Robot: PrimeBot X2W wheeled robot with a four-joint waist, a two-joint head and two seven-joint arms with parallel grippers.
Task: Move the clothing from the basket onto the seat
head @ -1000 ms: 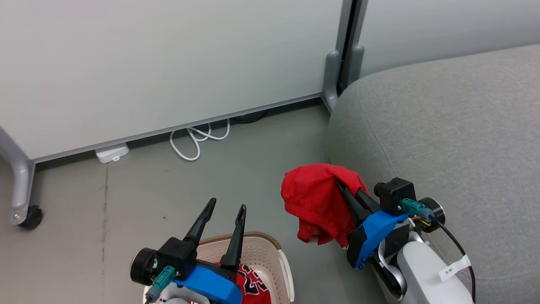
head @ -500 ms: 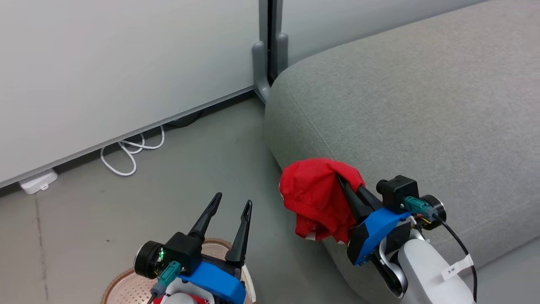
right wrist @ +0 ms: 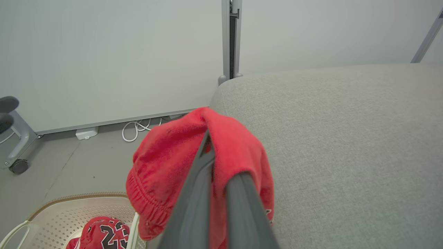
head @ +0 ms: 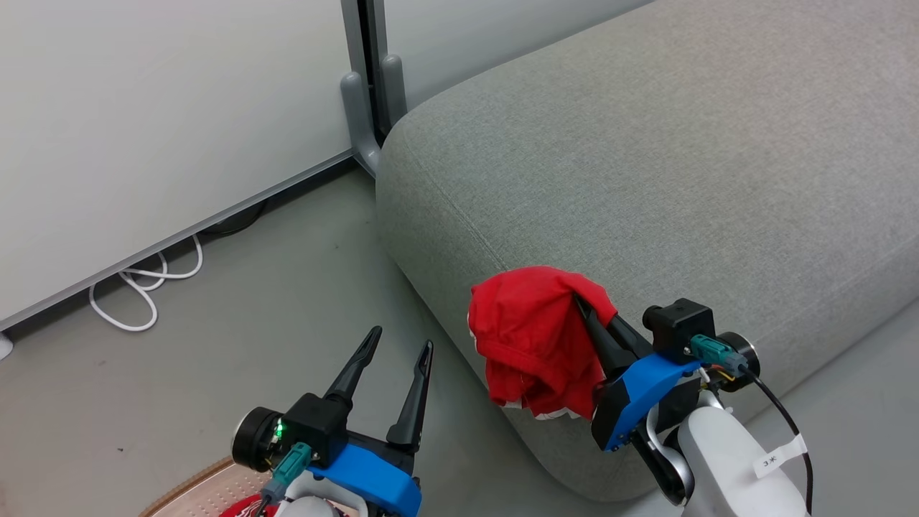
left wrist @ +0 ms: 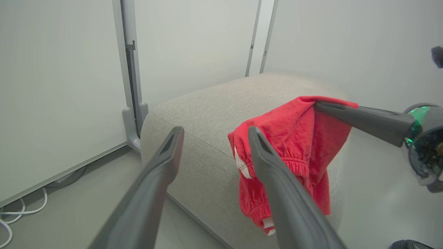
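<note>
basket (right wrist: 69, 207) held a crumpled red jersey (right wrist: 102, 233) numbered 23 | left gripper (head: 401, 339) spread wide, empty | right gripper (head: 583, 310) clamped a bunched red garment (head: 531, 337), white-trimmed hem dangling at the rounded front edge of the grey seat (head: 646, 179)

The seat (head: 646, 179) fills the right side; the basket (right wrist: 52, 218) sits on the floor (head: 251, 323) to its left, with 1 jersey (right wrist: 104, 235) inside. The 2nd jersey (head: 535, 337) hangs from the right gripper (head: 583, 309) at the seat's near edge. A cable (head: 143, 287) lies along the wall (head: 143, 108) behind.
</note>
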